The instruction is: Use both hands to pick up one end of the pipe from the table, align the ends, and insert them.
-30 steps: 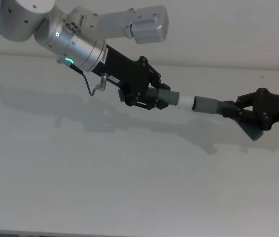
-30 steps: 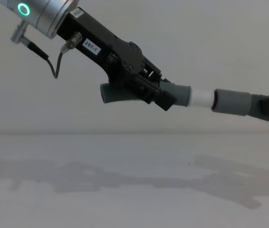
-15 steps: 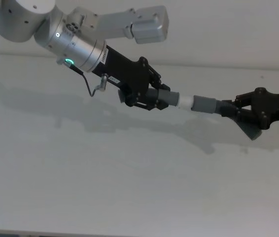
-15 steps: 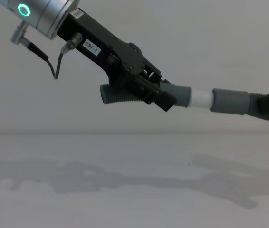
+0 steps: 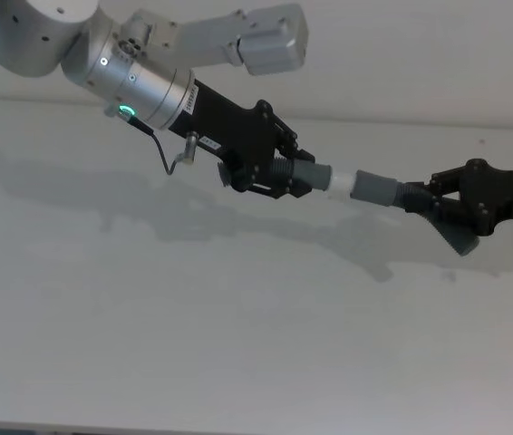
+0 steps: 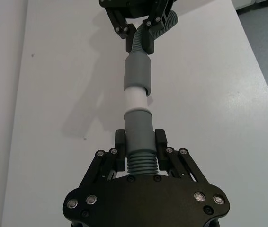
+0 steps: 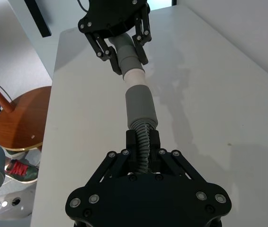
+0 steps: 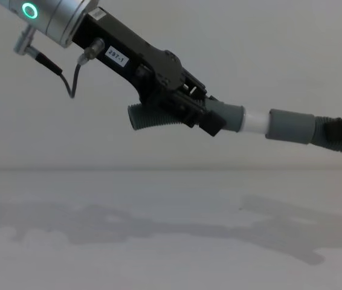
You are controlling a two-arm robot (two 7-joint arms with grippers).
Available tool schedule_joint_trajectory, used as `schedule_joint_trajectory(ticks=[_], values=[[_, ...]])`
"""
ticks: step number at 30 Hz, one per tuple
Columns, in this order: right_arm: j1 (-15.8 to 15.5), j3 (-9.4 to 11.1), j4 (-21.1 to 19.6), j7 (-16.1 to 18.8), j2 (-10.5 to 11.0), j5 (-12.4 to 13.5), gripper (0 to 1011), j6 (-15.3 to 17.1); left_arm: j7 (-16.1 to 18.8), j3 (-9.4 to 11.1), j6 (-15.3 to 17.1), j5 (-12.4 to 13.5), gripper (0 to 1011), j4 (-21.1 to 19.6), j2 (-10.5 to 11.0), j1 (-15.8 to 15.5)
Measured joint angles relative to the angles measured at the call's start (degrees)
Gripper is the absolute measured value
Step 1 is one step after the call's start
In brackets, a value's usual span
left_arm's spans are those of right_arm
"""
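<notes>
Both pipe pieces hang in the air above the white table (image 5: 193, 317). My left gripper (image 5: 291, 176) is shut on the grey cuff of the left pipe piece (image 8: 153, 116). A white tube stub (image 8: 255, 122) sticks out of that cuff and enters the cuff of the right pipe piece (image 8: 289, 126). My right gripper (image 5: 430, 201) is shut on that piece's ribbed body. The two pieces lie in one line in the left wrist view, with the stub (image 6: 136, 97) between the cuffs. My right gripper (image 7: 143, 141) faces my left gripper (image 7: 120, 35) along the pipe.
The table's near edge (image 7: 53, 90) drops to a floor with a round wooden stool (image 7: 20, 118) beside it. A thin cable (image 5: 170, 163) loops under my left wrist. Bare white table lies beneath both arms.
The right cuff has slid toward the left one over the white stub, so less of the stub shows. Both arms have shifted slightly.
</notes>
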Motion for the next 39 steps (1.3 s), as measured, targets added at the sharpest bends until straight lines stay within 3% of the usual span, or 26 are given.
schedule_joint_trajectory(ticks=[39], values=[[1.4, -1.4, 0.7, 0.2, 0.1, 1.0, 155, 0.0, -0.1, -0.1, -0.9, -2.4, 354, -0.9, 0.9, 0.3]])
